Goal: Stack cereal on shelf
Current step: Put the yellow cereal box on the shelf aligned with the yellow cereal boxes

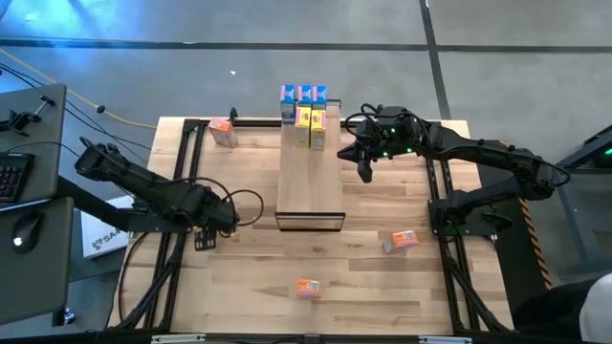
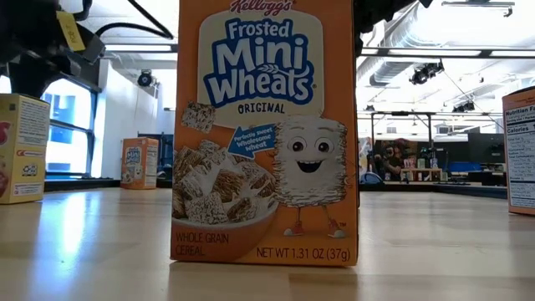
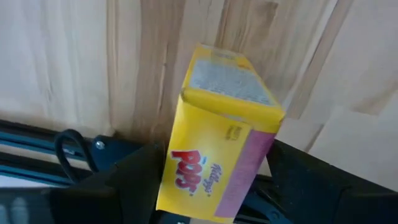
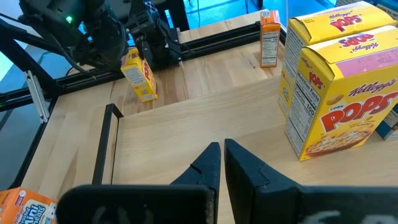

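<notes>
The shelf (image 1: 309, 186) lies along the middle of the table. At its far end stand blue cereal boxes (image 1: 304, 94) and yellow ones (image 1: 308, 124), with the yellow ones also showing in the right wrist view (image 4: 336, 106). Near the table's left edge a yellow Pops box (image 3: 217, 143) stands on its lower end (image 2: 21, 196). My left gripper (image 3: 214, 165) points down over it, open, with one finger beside each long side of its top. My right gripper (image 4: 222, 146) hangs shut and holds nothing, just right of the shelf's far half (image 1: 364, 172). My left gripper comes at the yellow box from above, with its fingers (image 3: 134, 180) standing beside the box's broad faces near the top end. I cannot tell whether they touch the box. The box rests on the table.
Orange Mini-Wheats boxes stand loose on the table. One is near the front edge (image 1: 307, 288), one at the right (image 1: 402, 241) and one at the far left corner (image 1: 223, 131). Dark frame rails (image 1: 177, 191) run along both sides of the table. The shelf's near half is bare wood.
</notes>
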